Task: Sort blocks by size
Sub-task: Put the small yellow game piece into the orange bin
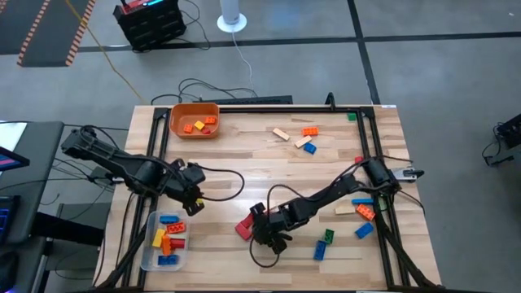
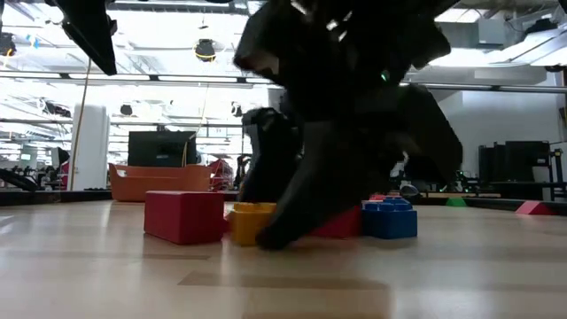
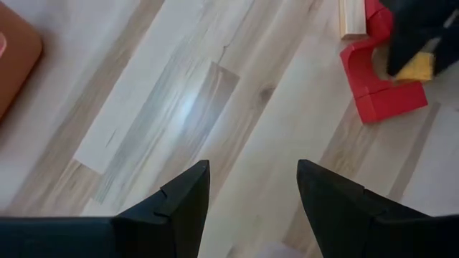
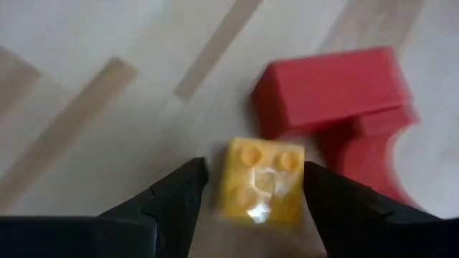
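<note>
The wooden table (image 1: 269, 167) is carrying everything, with the clear tub (image 1: 149, 251) of sorted blocks sitting just in front of the left gripper (image 1: 194, 203), whose fingers are standing apart over bare wood, grasping nothing. The orange bin (image 1: 194, 119) is lying well beyond that gripper. The right gripper (image 4: 251, 188) is hanging low with its fingers spread on either side of a yellow block (image 4: 262, 178), not clamping it. A red block (image 4: 331, 89) is lying just beyond it. More blocks (image 1: 364, 209) are lying scattered behind the right gripper, along its arm.
</note>
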